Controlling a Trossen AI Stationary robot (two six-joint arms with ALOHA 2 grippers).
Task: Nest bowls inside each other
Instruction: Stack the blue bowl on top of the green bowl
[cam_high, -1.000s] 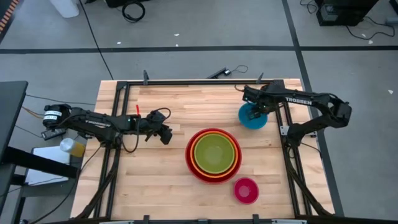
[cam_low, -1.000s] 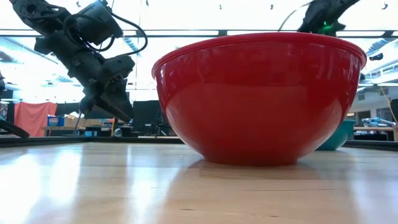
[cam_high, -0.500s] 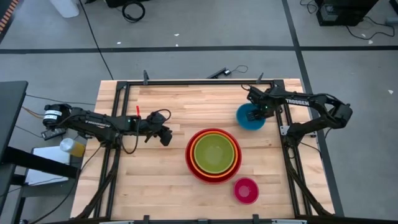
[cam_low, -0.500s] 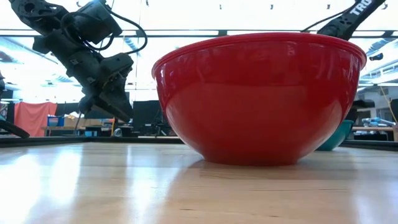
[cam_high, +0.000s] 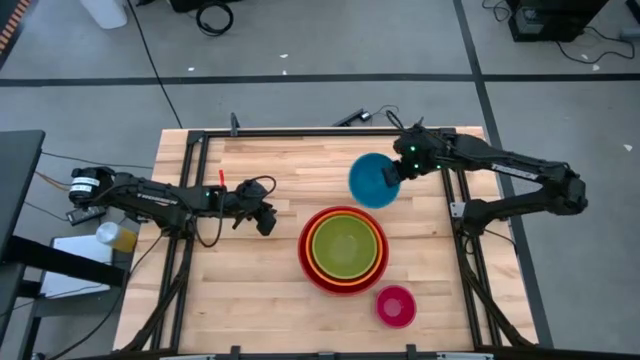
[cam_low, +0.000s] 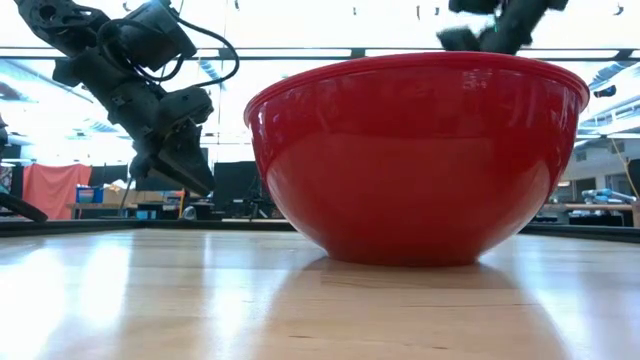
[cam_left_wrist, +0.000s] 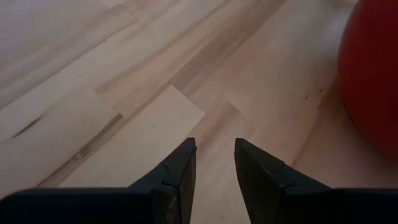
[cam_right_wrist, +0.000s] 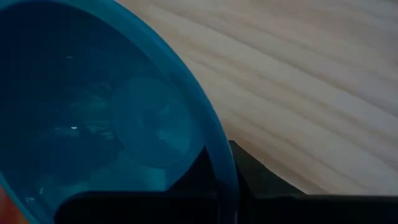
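The blue bowl hangs above the table's far right part, with my right gripper shut on it; in the right wrist view its inside fills the picture's left half. The red bowl stands on its base mid-table, the orange bowl nested in it and the lime green bowl in that. The pink bowl stands alone near the front edge. My left gripper hovers open left of the red bowl, nothing between its fingers. My right gripper pinches the blue bowl's rim on the bowl's right side, one finger inside the bowl and one finger outside. The fingers come slanting down from the table's right. The bowl is lifted clear of the table.
Bare wood lies between the stack and my left gripper and along the table's far edge. A black frame runs round the table's edges. In the low view the red bowl hides most of the table behind it.
My right gripper has taken hold of the blue bowl, which stood on the table at the far right, and has risen with it toward the table's left. The bowl is now lifted clear and nearer the red bowl. The left arm has kept still.
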